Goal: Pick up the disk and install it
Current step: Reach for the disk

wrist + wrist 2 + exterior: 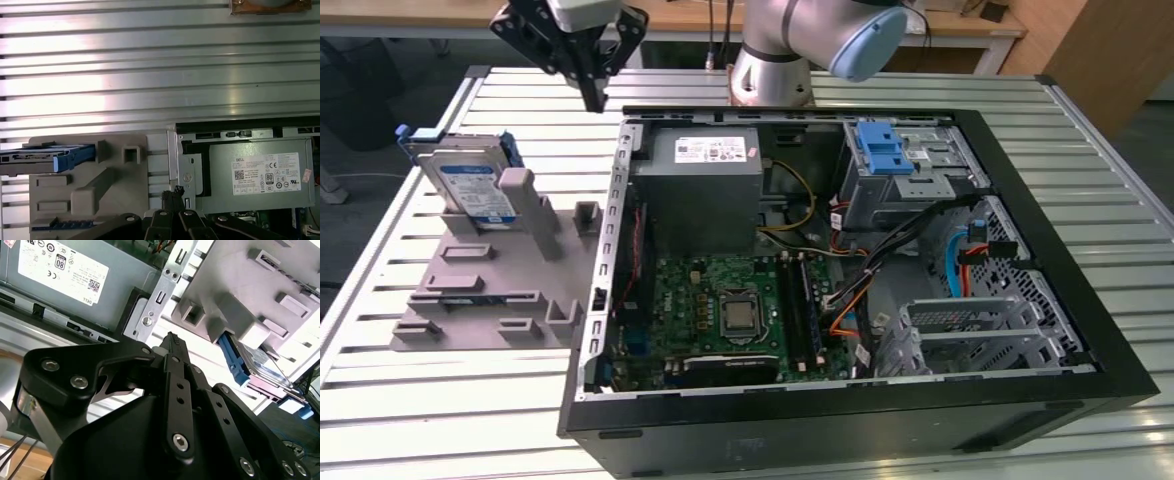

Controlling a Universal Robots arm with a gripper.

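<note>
The disk (464, 184), silver with a blue-and-white label and a blue bracket, stands on edge in the grey plastic holder (494, 270) on the table, at the exterior view's left of the open computer case (854, 400). My gripper (596, 98) hangs above the table between the holder and the case's back corner, apart from the disk, shut with nothing in it. In the second wrist view the fingertips (172, 342) meet, and the disk (252, 360) sits beyond them in its holder. The first wrist view has the disk (50, 157) edge-on and the gripper (175, 192) beside the case wall.
Inside the case lie a grey power supply box (707, 175) with a white sticker, a green motherboard (734, 310) and a metal drive cage with a blue latch (887, 150). The arm's base (774, 70) stands behind the case. The slatted metal table (440, 400) runs all around.
</note>
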